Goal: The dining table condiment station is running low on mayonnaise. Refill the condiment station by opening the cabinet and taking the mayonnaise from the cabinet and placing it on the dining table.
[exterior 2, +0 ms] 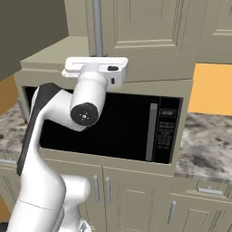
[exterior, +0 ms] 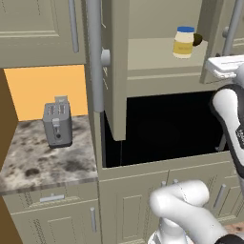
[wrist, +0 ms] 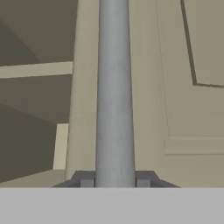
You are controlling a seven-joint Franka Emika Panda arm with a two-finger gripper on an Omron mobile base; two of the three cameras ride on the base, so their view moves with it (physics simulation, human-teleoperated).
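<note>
The mayonnaise point(exterior: 184, 42), a blue-lidded jar with a yellow label, stands on the lower shelf inside the cabinet point(exterior: 157, 62). The cabinet's left door point(exterior: 116, 71) is swung out wide toward me. My gripper point(wrist: 115, 180) is shut on the long grey bar handle point(wrist: 115, 87) of the right door point(wrist: 188, 109), one fingertip on each side of the bar. That door stands ajar, with the cabinet's inside showing past its edge. From the right base view the hand point(exterior 2: 96, 58) sits at the foot of the handle point(exterior 2: 96, 27). The dining table is out of view.
A black microwave point(exterior 2: 136, 131) fills the niche under the cabinet. A grey toaster point(exterior: 57, 125) stands on the small marble counter point(exterior: 43, 164) at the left, against an orange wall. Low cabinets with short handles point(exterior: 221, 195) run along the bottom.
</note>
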